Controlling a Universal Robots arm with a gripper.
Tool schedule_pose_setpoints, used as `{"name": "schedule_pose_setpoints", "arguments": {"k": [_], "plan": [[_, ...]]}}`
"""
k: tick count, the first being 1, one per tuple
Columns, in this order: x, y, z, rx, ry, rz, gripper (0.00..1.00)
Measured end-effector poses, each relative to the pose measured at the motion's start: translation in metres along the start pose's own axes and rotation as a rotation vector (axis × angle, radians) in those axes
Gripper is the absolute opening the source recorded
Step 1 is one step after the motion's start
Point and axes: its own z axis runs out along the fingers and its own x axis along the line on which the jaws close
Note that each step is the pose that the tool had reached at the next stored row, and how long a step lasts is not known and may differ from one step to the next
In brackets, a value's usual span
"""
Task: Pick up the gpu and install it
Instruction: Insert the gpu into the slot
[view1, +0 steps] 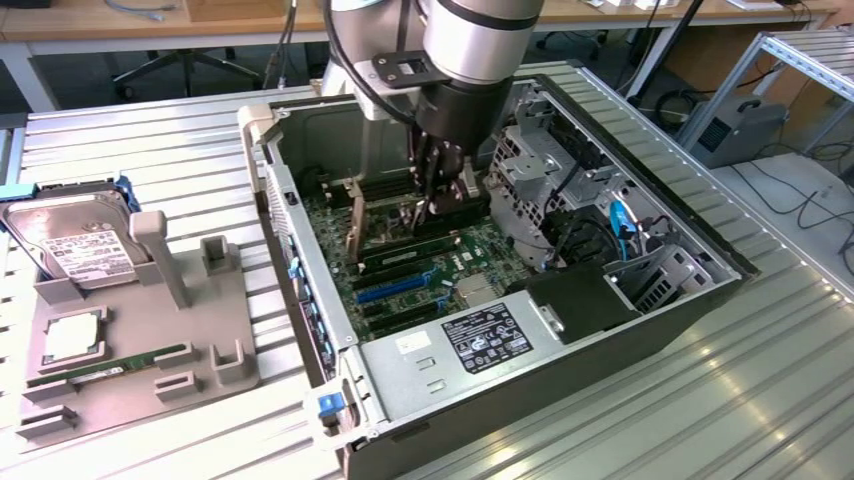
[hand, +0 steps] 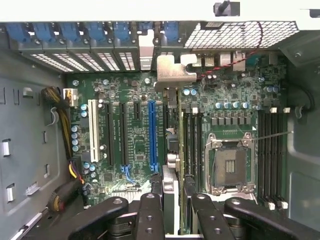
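The gpu (hand: 172, 72) shows edge-on in the wrist view as a thin dark card, with its silver bracket toward the case's rear wall. My gripper (hand: 175, 220) is shut on the card's near end, a black finger (hand: 150, 215) on either side. The card stands upright over the motherboard, between the blue slot (hand: 152, 135) and the RAM slots beside the empty CPU socket (hand: 227, 165). I cannot tell whether it touches a slot. In the exterior view my gripper (view1: 438, 205) reaches down into the open PC case (view1: 287, 200), holding the gpu (view1: 400, 213) above the board.
A metal drive cage (view1: 534, 170) and cables crowd the case on the exterior view's right, with the power supply (view1: 454, 350) in front. On the exterior view's left, a grey fixture (view1: 147, 390) holds a hard drive (view1: 80, 250), a CPU (view1: 74, 340) and a green RAM stick (view1: 127, 362).
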Motion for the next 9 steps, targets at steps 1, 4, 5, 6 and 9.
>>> {"name": "schedule_pose_setpoints", "arguments": {"k": [1,4,5,6,9], "plan": [[0.0000,0.0000,0.0002,0.0000,0.0062,-0.002,0.27],[0.0001,-0.0001,0.0018,0.0002,0.0267,-0.009,0.27],[0.0001,-0.0001,0.0023,0.0001,0.0278,-0.010,0.27],[0.0001,-0.0001,0.0029,0.0000,0.0281,-0.011,0.27],[0.0002,-0.0001,0.0052,0.0000,0.0283,-0.016,0.27]]}}
